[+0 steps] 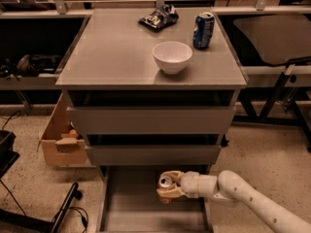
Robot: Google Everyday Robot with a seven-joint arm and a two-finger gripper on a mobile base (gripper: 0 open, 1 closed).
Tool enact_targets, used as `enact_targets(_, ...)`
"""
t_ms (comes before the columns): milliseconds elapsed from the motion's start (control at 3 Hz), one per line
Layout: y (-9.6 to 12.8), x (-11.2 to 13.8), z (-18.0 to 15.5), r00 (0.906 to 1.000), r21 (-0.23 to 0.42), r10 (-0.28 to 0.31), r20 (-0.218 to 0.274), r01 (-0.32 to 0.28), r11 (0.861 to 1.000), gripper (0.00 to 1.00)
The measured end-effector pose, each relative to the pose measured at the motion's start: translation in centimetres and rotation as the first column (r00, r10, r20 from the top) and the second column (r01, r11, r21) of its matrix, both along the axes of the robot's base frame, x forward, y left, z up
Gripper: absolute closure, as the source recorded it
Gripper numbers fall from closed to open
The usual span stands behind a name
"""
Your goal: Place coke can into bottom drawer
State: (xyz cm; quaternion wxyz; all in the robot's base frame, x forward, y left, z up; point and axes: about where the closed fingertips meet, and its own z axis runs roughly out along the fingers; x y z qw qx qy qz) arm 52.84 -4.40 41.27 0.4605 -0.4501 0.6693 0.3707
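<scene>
The coke can, orange-red with a silver top, is held in my gripper, whose fingers close around its sides. It sits tilted just above the open bottom drawer, a shallow grey tray pulled out under the cabinet, over the drawer's right rear part. My white arm reaches in from the lower right. The two upper grey drawers are closed.
On the cabinet top stand a white bowl, a blue soda can and a dark snack bag. A cardboard box sits on the floor at the left. Black cables and a stand lie at lower left.
</scene>
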Motion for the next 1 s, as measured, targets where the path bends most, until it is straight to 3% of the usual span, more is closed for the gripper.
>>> enact_targets(333, 1.0, -0.2, -1.0, 0.9998, -0.004, 0.016, -0.013, -0.017, 1.0, 1.0)
enact_targets(667, 3.4, -0.5, -4.7, 0.9975, 0.011, 0.069, -0.016, -0.068, 0.998, 1.0)
enact_targets(1000, 6.2, -0.5, -10.4, 0.9921, 0.043, 0.125, 0.015, -0.125, 0.991, 1.0)
